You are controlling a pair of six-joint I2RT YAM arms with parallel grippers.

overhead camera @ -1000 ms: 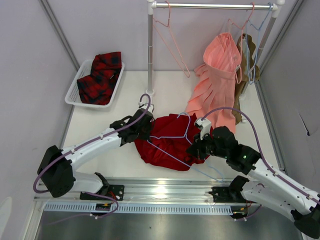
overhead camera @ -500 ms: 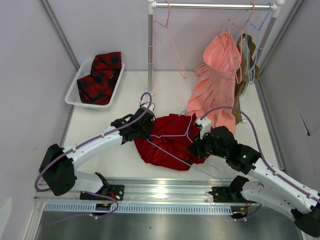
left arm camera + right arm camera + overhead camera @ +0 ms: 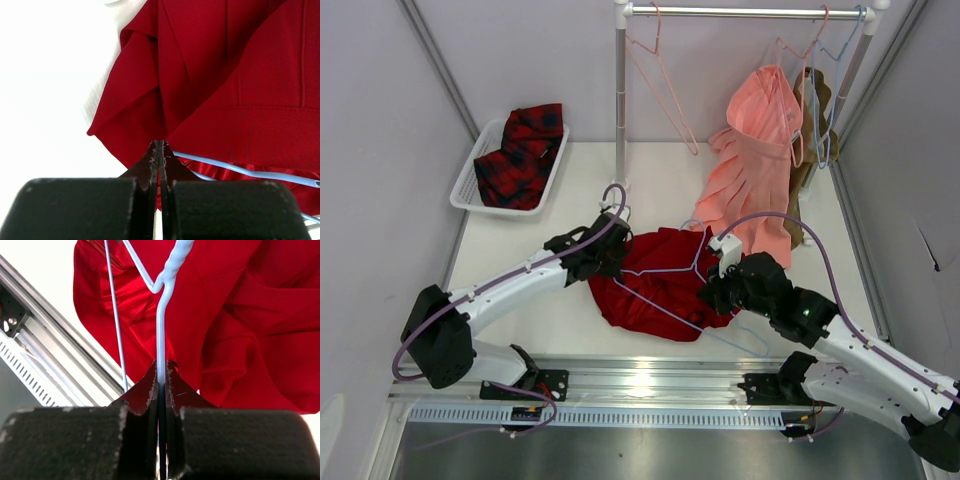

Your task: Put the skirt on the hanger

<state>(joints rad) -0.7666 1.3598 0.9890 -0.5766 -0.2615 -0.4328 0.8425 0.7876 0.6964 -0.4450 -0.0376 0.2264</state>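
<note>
The skirt (image 3: 655, 288) lay bunched on the table (image 3: 540, 320) between the 2 arms, close to the front edge. The hanger (image 3: 665, 271) lay across the top of it and was not yet inside the waist.

The right gripper (image 3: 161, 379) had its jaws clamped on the hanger's single straight wire just below the twisted neck. The left gripper (image 3: 159, 150) had its jaws pressed together at the skirt's left edge. They appeared to pinch only a thin fold, with the blue wire running just beside them.

The likeliest failure looked to be the wire turning in the right jaws. A grip on 1 round wire gives little hold against twist, so any drag from the cloth could swing the triangle out of line.

The left pinch looked shallow. A pull to open the waist might slip off it, or lift 2 layers together and leave no opening. With the fabric so creased, a hanger shoulder could ride over a fold or snag in one instead of entering.

The salmon-pink skirt (image 3: 750, 170) hung from the rail (image 3: 740, 12) just behind the right arm, and a careless lift might brush it.
</note>
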